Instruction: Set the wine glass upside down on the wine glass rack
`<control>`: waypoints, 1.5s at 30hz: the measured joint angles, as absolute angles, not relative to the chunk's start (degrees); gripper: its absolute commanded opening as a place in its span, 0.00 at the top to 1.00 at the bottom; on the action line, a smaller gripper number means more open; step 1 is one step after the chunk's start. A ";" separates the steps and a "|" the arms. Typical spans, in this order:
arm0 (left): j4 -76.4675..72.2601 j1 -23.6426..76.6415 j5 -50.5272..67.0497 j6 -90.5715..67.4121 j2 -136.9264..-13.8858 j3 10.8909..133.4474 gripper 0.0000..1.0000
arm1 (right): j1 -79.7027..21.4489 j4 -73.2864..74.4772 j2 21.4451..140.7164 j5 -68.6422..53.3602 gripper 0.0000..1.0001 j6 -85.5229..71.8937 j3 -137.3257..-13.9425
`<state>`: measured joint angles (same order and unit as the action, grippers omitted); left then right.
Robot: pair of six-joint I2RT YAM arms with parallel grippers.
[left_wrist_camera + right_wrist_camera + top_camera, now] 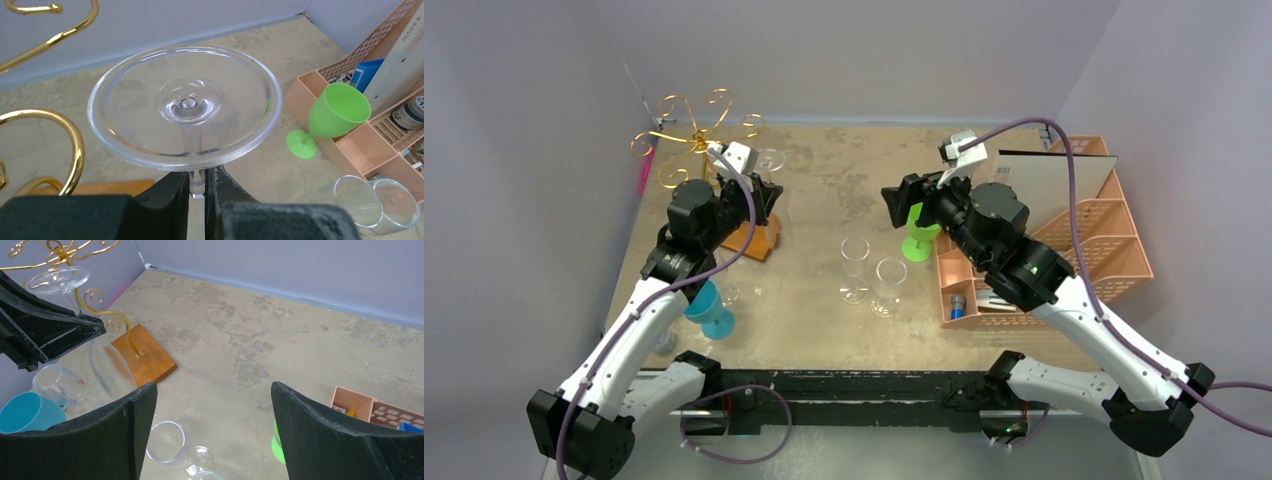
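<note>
The wine glass [185, 107] is upside down, with its foot on top, and my left hand [199, 197] is closed firmly on its stem. The glass is raised just beside the gold curled arms of the wine glass rack [696, 140], at the far left of the table [844, 180]. My right hand [210, 410] is wide open and holds nothing.
</note>
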<state>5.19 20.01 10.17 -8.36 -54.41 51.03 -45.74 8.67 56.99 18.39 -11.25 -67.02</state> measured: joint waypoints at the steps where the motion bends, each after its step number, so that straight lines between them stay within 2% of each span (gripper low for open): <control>1: 3.99 20.01 10.17 -8.38 -54.63 50.76 1.00 | -45.74 8.64 56.90 18.39 0.14 -11.27 -66.98; 10: -3.05 20.01 11.18 -9.13 -55.42 49.52 1.00 | -45.67 8.91 60.29 13.08 0.13 -11.29 -68.84; 19: -4.97 19.70 17.41 -10.55 -55.27 49.34 1.00 | -45.30 10.17 71.35 -7.84 0.13 -12.56 -74.65; 24: -4.58 15.29 20.43 -12.93 -52.80 47.77 1.00 | -45.30 10.44 74.24 -15.14 0.13 -13.98 -76.14; 31: 4.01 2.66 24.27 -13.72 -44.38 47.18 1.00 | -45.23 10.37 74.13 -17.69 0.13 -14.52 -76.49; 37: 12.88 2.11 22.50 -11.14 -39.88 47.92 1.00 | -45.19 10.41 74.13 -17.74 0.13 -14.57 -76.49; 45: 14.63 1.83 14.59 -10.94 -39.75 47.92 1.00 | -45.19 10.35 73.12 -17.45 0.13 -14.41 -75.44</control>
<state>14.63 1.83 14.59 -10.94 -39.75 47.92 -45.19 10.35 73.12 -17.45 -14.41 -75.44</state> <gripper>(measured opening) 0.081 0.870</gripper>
